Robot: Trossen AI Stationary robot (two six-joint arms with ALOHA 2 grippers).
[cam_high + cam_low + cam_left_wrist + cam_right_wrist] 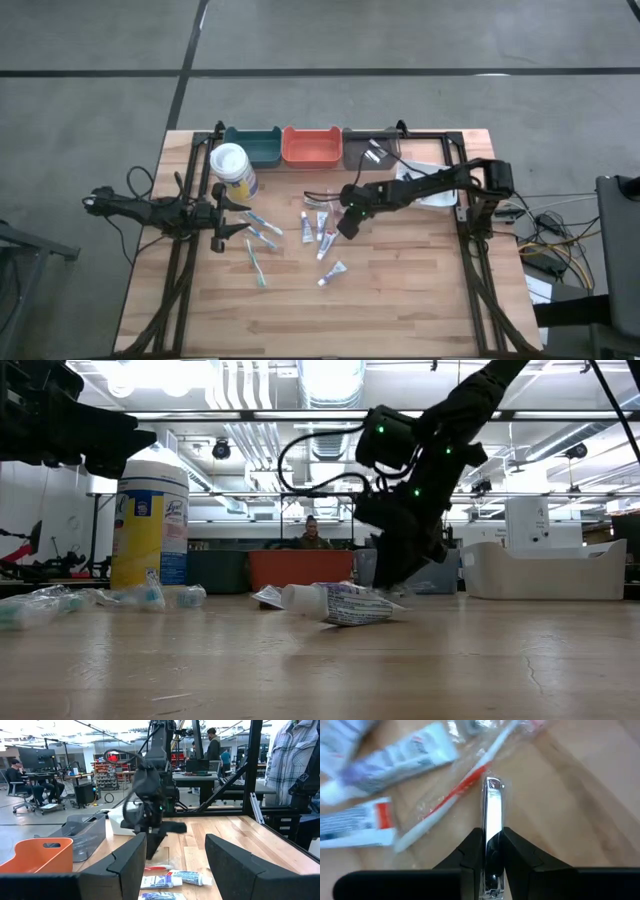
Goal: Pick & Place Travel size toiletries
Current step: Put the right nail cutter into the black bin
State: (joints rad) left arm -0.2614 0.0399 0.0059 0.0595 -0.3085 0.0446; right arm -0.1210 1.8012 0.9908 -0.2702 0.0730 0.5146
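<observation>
Several wrapped toiletries lie flat on the wooden table: white tubes [305,228] [323,236] [333,272], teal toothbrushes [262,226] [257,262] and a red-and-white toothbrush [451,796]. My right gripper [347,226] hangs low over the tubes, shut on a slim silver nail clipper [492,815]. My left gripper [236,216] waits open at the left, beside the teal toothbrushes, its fingers [125,862] pointing toward the pile. My right gripper pinches the silver nail clipper between its two fingers [470,855], which lie along it. Its free end [493,785] sticks out past the fingertips, above the red-and-white toothbrush. The fingers slant down from the table's right. Whether the clipper touches the table I cannot tell.
Teal [252,146], orange [311,147] and grey [368,150] bins line the far edge, with a white bin [428,190] under my right arm. A wipes canister [232,170] stands at far left. Bare wood lies toward the near edge [400,300]. People stand in the room beyond.
</observation>
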